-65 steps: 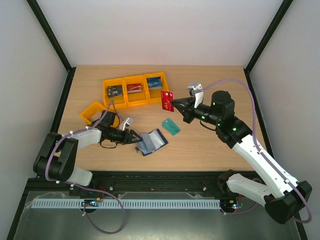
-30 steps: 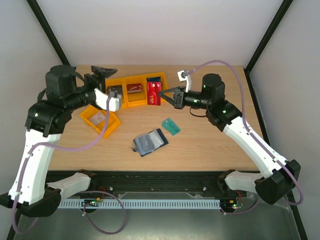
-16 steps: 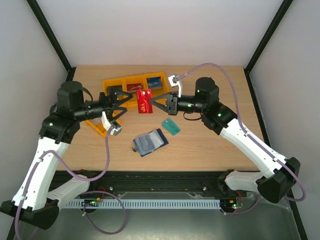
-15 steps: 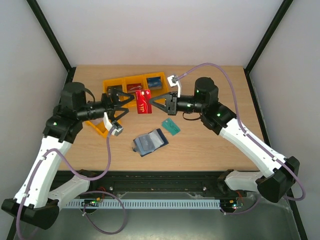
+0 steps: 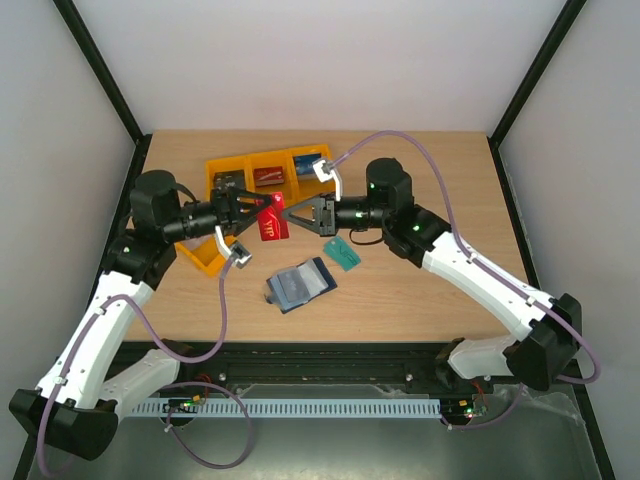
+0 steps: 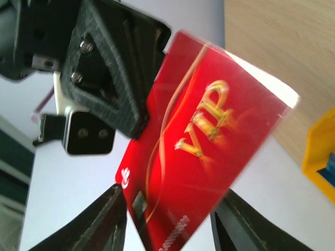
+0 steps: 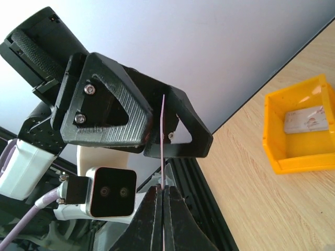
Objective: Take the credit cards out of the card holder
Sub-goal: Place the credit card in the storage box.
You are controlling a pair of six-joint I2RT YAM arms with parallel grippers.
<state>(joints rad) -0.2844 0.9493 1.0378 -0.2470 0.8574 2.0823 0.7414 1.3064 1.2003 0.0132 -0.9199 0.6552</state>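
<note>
Light wooden table (image 5: pixel 440 190), planks running left to right. Row of three joined orange bins (image 5: pixel 247 160) toward far side, left of centre. Single orange bin (image 5: pixel 195 257) nearer and further left, skewed, mostly hidden under arm. Card holder (image 5: pixel 301 284) lying open near table centre, clear sleeves facing up. Teal card (image 5: pixel 343 252) flat, just right of holder and behind it, not touching.

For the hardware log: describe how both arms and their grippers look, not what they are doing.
The left arm and right arm have white link shells, black cylindrical joints and black bases. The left gripper and right gripper are black, with ribbed triangular fingers fixed by silver screws. A thin purple cable runs along each arm to a small white wrist camera.
</note>
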